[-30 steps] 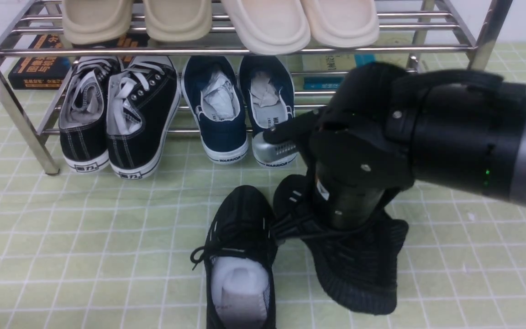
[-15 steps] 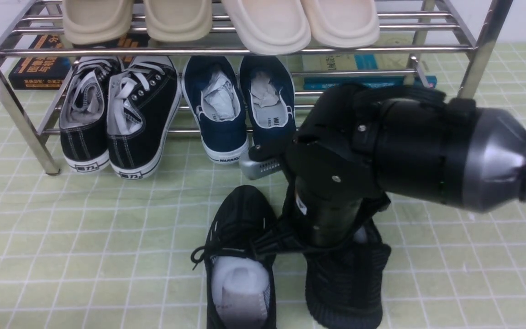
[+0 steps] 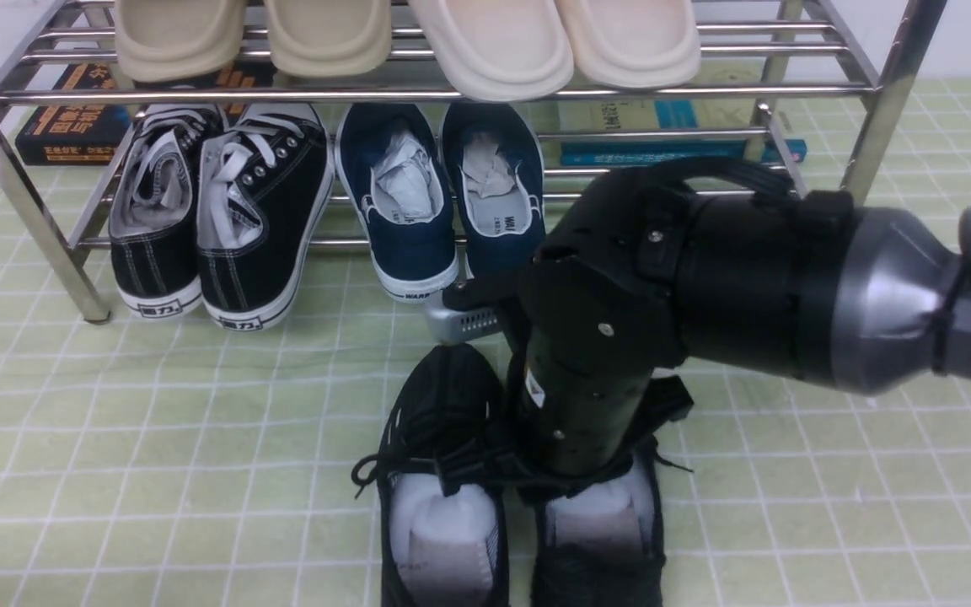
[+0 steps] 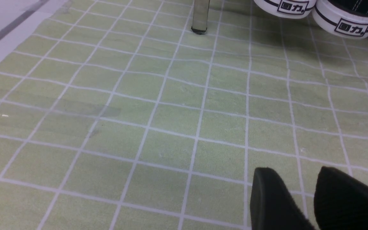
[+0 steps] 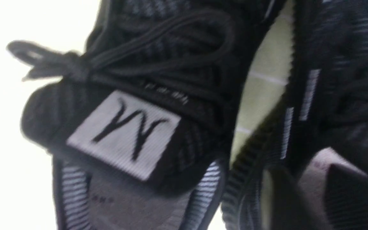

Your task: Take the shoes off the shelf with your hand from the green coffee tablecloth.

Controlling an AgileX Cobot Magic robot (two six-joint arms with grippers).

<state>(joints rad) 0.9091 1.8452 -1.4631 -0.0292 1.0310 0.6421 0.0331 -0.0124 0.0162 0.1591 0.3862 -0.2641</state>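
Observation:
Both black mesh shoes lie side by side on the green coffee tablecloth [image 3: 157, 438], in front of the shelf [image 3: 418, 94]. The left shoe [image 3: 443, 405] shows white stuffing. The right shoe [image 3: 599, 539] lies flat under my right gripper, the black hand [image 3: 570, 421], which reaches in from the right. Its fingers point down onto that shoe's tongue, and its silver wrist camera [image 3: 460, 320] sticks out leftward. In the right wrist view the gripper [image 5: 305, 169] stands apart over the stuffing, beside the left shoe's tongue label [image 5: 126, 134]. My left gripper [image 4: 294, 169] hangs open over bare cloth.
On the shelf's lower tier stand black canvas sneakers [image 3: 216, 211] and navy slip-ons [image 3: 443, 194]. Beige slippers [image 3: 401, 34] lie on the upper tier. Books [image 3: 72, 118] lie behind the shelf. A chrome leg [image 4: 200, 16] stands ahead of the left gripper.
The right shoe, first tilted up under the hand, has come down and leftward and now lies flat next to the left shoe. The hand moved left and lower with it.

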